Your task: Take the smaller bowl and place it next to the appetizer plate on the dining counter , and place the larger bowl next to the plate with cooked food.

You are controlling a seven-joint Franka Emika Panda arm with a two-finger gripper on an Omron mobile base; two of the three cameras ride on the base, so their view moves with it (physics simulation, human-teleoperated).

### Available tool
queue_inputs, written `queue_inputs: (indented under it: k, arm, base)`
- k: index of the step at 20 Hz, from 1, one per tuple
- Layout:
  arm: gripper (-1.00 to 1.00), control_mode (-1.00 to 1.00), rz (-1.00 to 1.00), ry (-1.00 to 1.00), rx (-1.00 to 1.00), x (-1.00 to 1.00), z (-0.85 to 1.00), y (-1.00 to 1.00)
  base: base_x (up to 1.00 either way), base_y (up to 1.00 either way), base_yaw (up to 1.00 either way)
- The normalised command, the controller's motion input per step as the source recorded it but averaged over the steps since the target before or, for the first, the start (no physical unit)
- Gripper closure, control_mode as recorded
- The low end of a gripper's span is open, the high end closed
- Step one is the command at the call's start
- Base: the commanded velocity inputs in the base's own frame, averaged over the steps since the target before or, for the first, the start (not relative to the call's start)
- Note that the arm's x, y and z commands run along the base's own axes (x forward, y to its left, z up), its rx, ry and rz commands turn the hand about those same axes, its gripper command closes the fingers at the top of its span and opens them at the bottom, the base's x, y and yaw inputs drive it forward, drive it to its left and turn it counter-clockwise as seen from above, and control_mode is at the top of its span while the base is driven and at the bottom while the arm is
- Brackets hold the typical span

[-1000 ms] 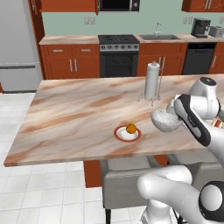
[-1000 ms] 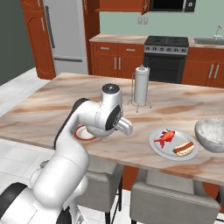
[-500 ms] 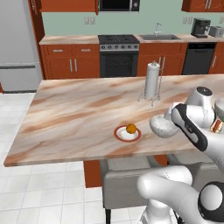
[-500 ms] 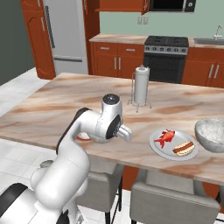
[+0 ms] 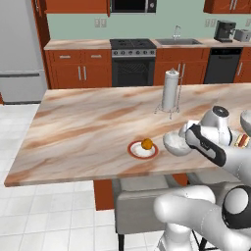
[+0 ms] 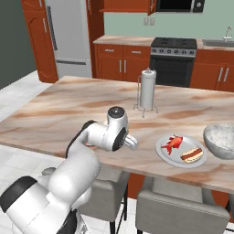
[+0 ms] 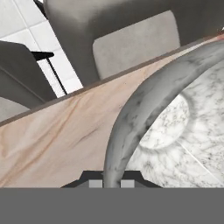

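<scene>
The tool (image 7: 112, 183) grips the rim of the smaller bowl (image 5: 176, 143), with its two fingers closed on the rim wall: one finger sits inside the bowl and one outside, as the hand view shows. In the left base view the smaller bowl sits low over the bench (image 5: 88, 122), just beside the small plate (image 5: 142, 149) at that plate's 3 o'clock. Whether the bowl base touches the bench top cannot be determined. The small plate carries one round orange item (image 5: 146, 143) and lies near the front edge of the bench.

In the right base view the larger bowl (image 6: 222, 140) stands on the bench at the 3 o'clock side of the large plate (image 6: 181, 150), just beside it. The large plate holds a red item (image 6: 172, 143) and a hot dog (image 6: 192, 155). The paper towel holder (image 6: 147, 89) stands upright near the bench centre, at 11 o'clock from the large plate and well apart from both bowls.

The hand view shows the marbled inside of the smaller bowl at 3 o'clock, the veined bench top at 9 o'clock, and a grey stool (image 7: 135, 41) beyond the bench edge at 12 o'clock. Stools (image 6: 178, 212) also stand under the front overhang in the right base view.
</scene>
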Motion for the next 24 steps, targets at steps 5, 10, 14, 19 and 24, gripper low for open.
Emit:
queue_inputs:
  k: [5, 10, 14, 19, 24]
  arm:
    - [1.0, -1.0, 0.0, -0.04, 0.0, 0.56, -0.33, 0.0]
    - [1.0, -1.0, 0.0, -0.03, 0.0, 0.59, -0.29, 0.0]
    - [1.0, -1.0, 0.0, 0.0, 0.0, 0.51, -0.23, -0.01]
    - [1.0, -1.0, -0.01, 0.0, 0.0, 0.45, -0.07, -0.03]
    - [-1.0, -1.0, -0.01, 0.0, 0.0, 0.46, -0.06, -0.1]
  base:
    - [0.0, 0.0, 0.0]
    - [0.0, 0.0, 0.0]
    - [0.0, 0.0, 0.0]
    - [0.0, 0.0, 0.0]
    - [0.0, 0.0, 0.0]
